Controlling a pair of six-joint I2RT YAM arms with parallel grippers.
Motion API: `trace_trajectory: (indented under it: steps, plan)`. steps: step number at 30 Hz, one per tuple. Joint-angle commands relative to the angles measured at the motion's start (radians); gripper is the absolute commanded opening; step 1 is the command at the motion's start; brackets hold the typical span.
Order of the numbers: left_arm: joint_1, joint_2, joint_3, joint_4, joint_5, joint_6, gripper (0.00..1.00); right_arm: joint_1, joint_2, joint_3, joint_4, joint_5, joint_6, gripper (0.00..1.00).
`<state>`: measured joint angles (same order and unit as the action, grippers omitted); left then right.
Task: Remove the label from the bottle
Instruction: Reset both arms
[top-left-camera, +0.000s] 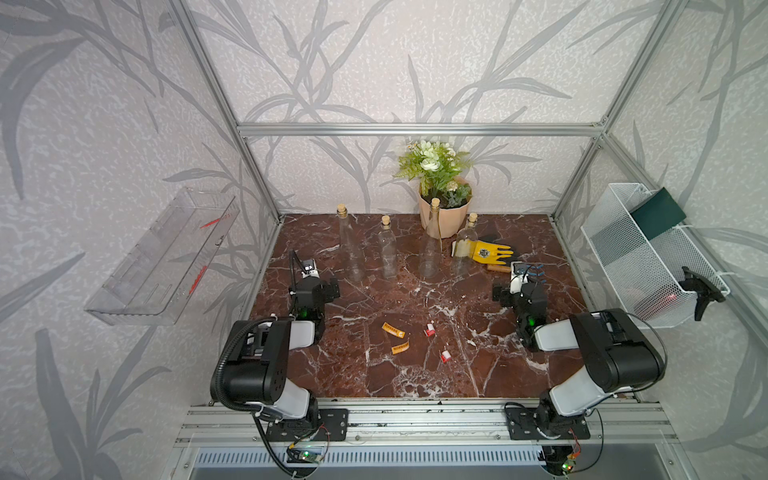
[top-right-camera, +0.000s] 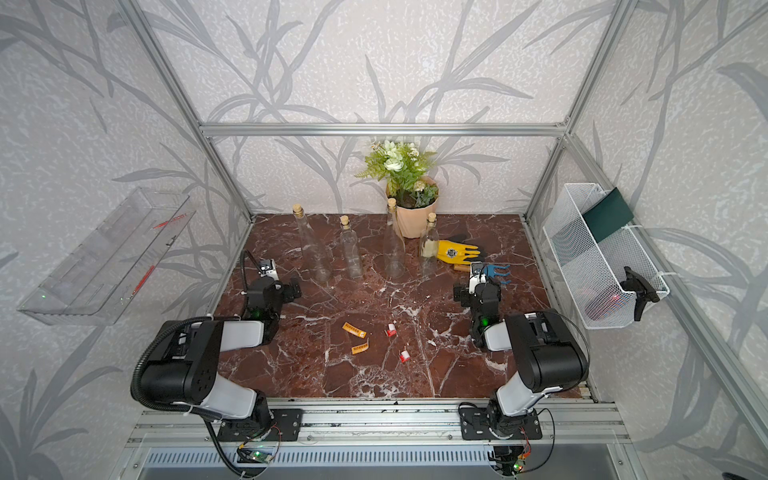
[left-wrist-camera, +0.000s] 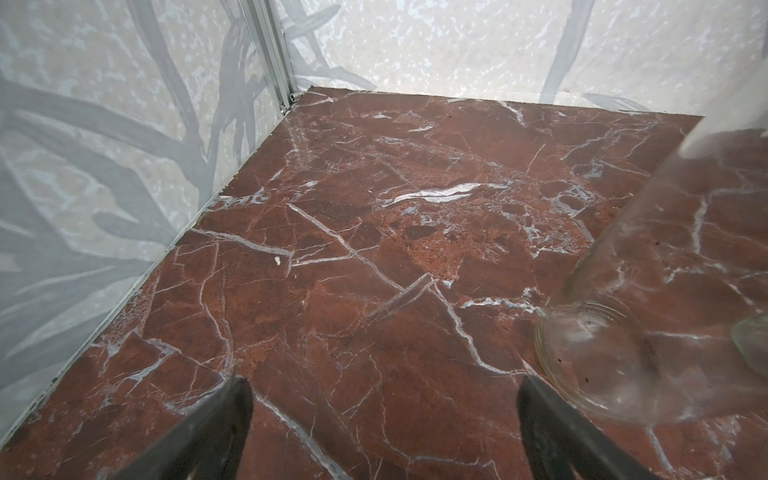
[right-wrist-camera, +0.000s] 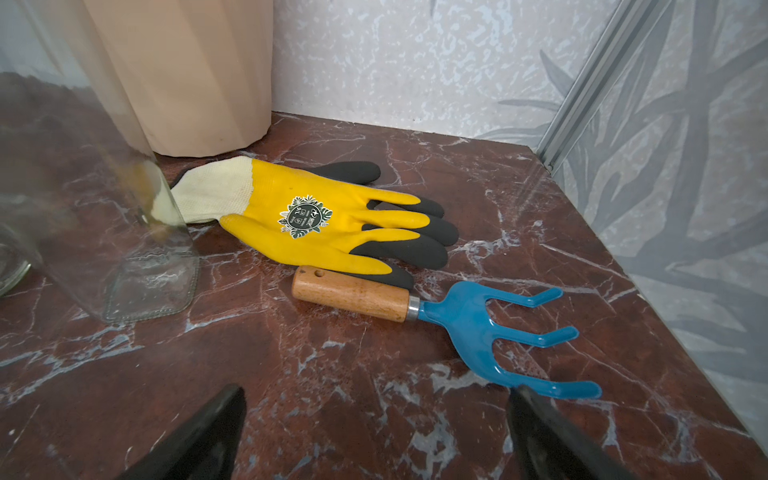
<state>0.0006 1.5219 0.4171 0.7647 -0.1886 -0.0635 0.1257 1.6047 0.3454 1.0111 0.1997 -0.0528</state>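
Showing through the bare far-right bottle (top-left-camera: 467, 237) is the glove's pale cuff (top-left-camera: 460, 250); the three bottles (top-left-camera: 387, 249) left of it look bare too. Peeled strips (top-left-camera: 393, 330) lie near centre. Left gripper (left-wrist-camera: 384, 380) and right gripper (right-wrist-camera: 377, 388) stand wide, empty.

My left arm (top-left-camera: 257, 365) and right arm (top-left-camera: 615, 357) match: rounded black joint housings joined by pale grey-white shells. A ribbed black hose (top-left-camera: 216, 378) loops beside the left one's big joint. A green light (top-left-camera: 305, 312) glows on each forearm, and a small white camera box (top-left-camera: 309, 270) tops each wrist. Each base is a black plate (top-left-camera: 334, 424) bolted to a silver rail (top-left-camera: 415, 415). My left gripper (left-wrist-camera: 382, 380) and right gripper (right-wrist-camera: 376, 388) end in matte black, tapering fingers (left-wrist-camera: 224, 419).
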Motion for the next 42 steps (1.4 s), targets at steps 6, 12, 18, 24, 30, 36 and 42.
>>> trace_trajectory:
  steps: [6,12,18,24,30,36,42]
  plan:
    - [0.005,0.003,-0.006,0.038,0.003,0.004,1.0,-0.001,-0.015,0.011,0.011,-0.009,0.004,0.99]
    - [0.005,0.003,-0.005,0.038,0.003,0.005,0.79,0.008,-0.013,0.014,0.005,-0.003,-0.007,0.98]
    - [0.005,0.004,-0.006,0.038,0.002,0.005,0.41,0.009,-0.013,0.016,0.004,-0.003,-0.008,0.65]
    - [-0.001,0.004,-0.008,0.043,-0.008,0.008,0.99,0.009,-0.013,0.015,0.003,-0.003,-0.008,0.93]
    - [0.0,0.004,-0.006,0.041,-0.006,0.009,0.99,0.009,-0.012,0.015,0.003,-0.003,-0.007,0.98]
    - [0.003,0.004,-0.004,0.037,0.002,0.007,0.99,0.009,-0.013,0.016,0.003,-0.003,-0.008,0.99]
    - [0.005,0.006,0.001,0.028,0.004,0.005,0.99,0.009,-0.013,0.017,0.0,-0.003,-0.008,0.99]
